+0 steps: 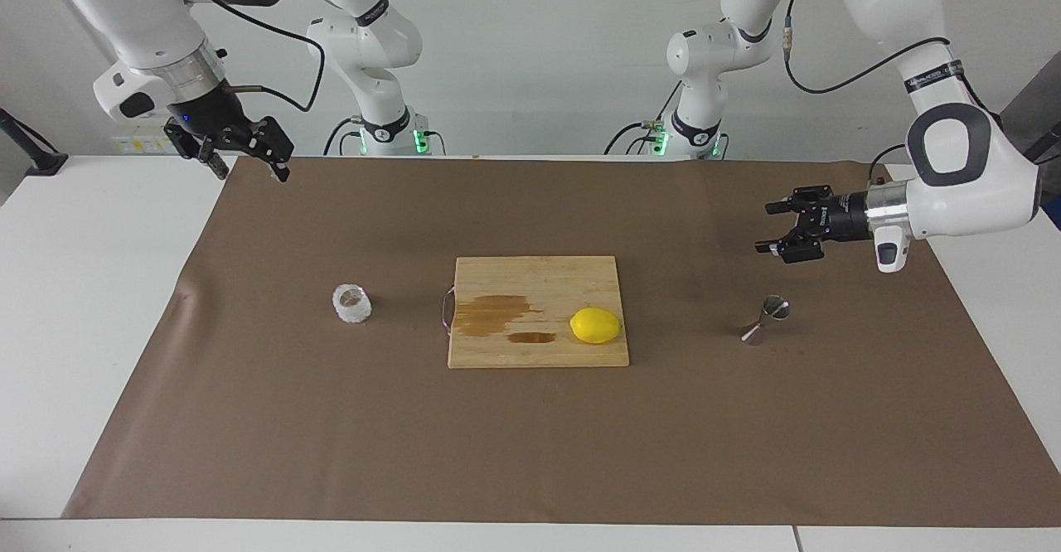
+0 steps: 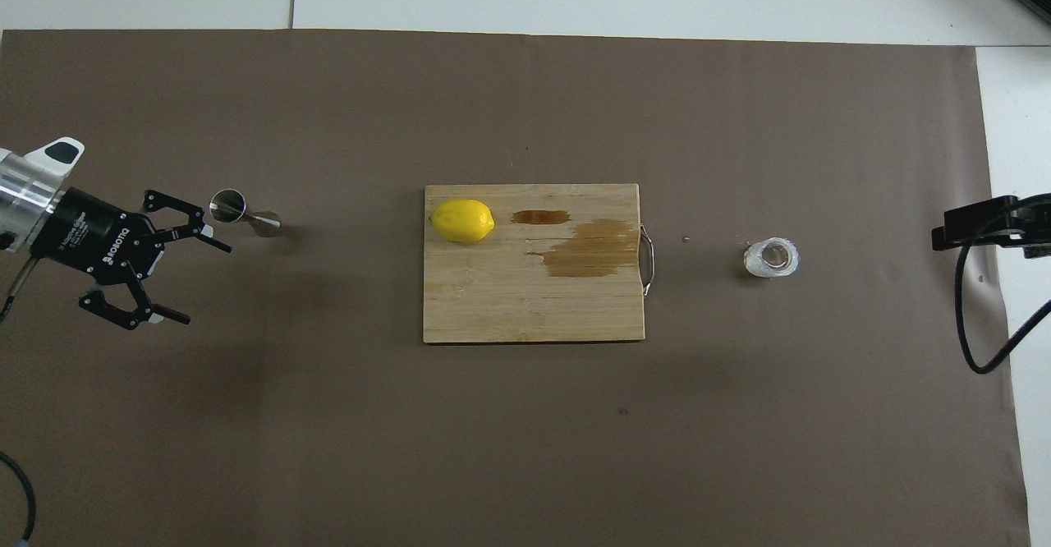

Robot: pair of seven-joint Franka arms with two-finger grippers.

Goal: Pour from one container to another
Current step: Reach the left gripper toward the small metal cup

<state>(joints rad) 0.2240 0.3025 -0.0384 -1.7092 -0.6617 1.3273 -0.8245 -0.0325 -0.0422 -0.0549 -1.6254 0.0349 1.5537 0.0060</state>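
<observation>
Facing view: the left gripper (image 1: 767, 227), wrist slanted downward, fingers spread wide and empty, hangs over the brown mat (image 1: 530, 452) beside the small silver hourglass-shaped metal jigger (image 1: 765, 319). The right gripper (image 1: 249, 167) waits raised, fingers apart, above the mat's corner.

Overhead view: the squat clear faceted glass cup (image 2: 772, 258) stands upright toward the right arm's end, beside the wooden cutting board (image 2: 493, 301) bearing a yellow lemon (image 2: 462, 221).

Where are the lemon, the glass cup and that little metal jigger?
lemon (image 1: 595, 325), facing view, middle of its yellow skin.
glass cup (image 1: 351, 303), facing view, its faceted wall below the rim.
jigger (image 2: 244, 214), overhead view, its narrow waist.
</observation>
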